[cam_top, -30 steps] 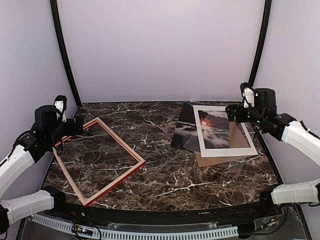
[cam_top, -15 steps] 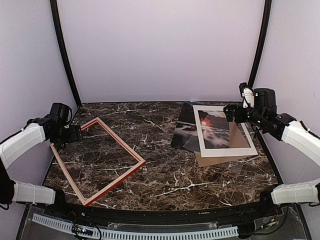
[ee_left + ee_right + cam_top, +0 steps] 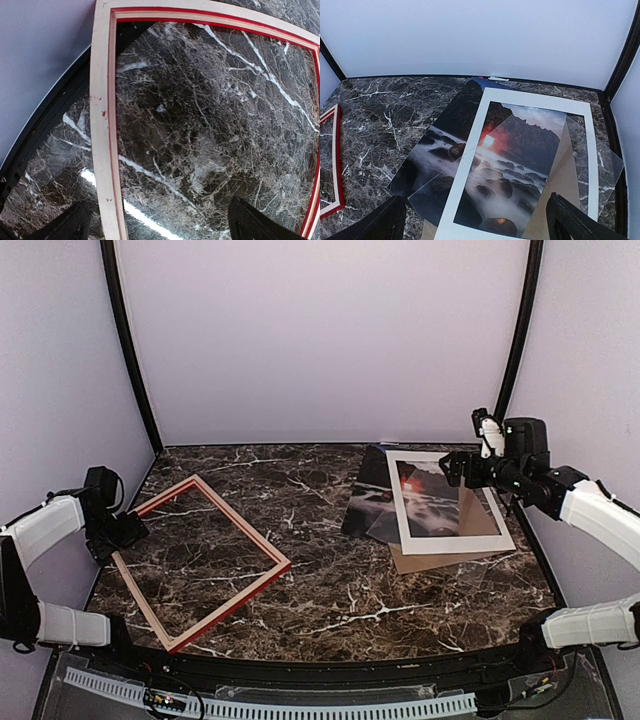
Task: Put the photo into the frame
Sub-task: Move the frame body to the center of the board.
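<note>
- Left end effector (image 3: 160, 227) stands fully open and empty above the left rail of the thin rectangular red frame with pale wood back (image 3: 243, 521). I judge it staged to steady that rail.
- Right end effector (image 3: 480, 225) is likewise wide open and empty, facing the stack.
- I find the dark landscape photo (image 3: 445, 140) flat on the marble table (image 3: 330, 590) at far right, partly under the white mat board (image 3: 455, 542); it needs freeing first.
- Wood side faces up, presumably for loading from behind.
</note>
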{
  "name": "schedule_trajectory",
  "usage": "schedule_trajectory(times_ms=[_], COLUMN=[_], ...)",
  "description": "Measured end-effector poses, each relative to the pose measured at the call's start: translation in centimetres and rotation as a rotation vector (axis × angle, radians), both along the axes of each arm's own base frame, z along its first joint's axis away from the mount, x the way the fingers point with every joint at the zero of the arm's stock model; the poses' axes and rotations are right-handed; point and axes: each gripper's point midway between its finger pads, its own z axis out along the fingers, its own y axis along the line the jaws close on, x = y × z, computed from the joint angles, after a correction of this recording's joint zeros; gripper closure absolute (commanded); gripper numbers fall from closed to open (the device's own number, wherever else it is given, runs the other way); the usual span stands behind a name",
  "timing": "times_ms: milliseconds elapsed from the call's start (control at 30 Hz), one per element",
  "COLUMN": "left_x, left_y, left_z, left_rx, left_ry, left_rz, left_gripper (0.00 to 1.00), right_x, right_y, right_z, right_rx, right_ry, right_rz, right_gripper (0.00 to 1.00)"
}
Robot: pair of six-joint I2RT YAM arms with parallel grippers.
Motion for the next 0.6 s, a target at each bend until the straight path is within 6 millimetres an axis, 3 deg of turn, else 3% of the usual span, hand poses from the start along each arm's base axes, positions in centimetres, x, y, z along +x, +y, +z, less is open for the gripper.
schedule_trajectory(times_ms=[300,433,600], left_x=[-2.2,-3.1,-3.7], left_y=[0.9,1.3,1.1], left_z=[-2.2,-3.5,-5.1], left_rx=[-0.03,-0.039,-0.055], left_ry=[0.061,0.086,0.106], left_rz=[0.115,0.149,0.159], left_gripper=[0.08,0.2,0.43], right_x=[0.2,0.3,0.3], right_y=[0.8,0.8,0.8], right_z=[-1.2,-1.4,-1.4], right_rx=[0.017,0.019,0.022], right_ry=[0.043,0.051,0.051], right_rz=[0.026,0.026,0.025], right_gripper=[0.01,0.01,0.01])
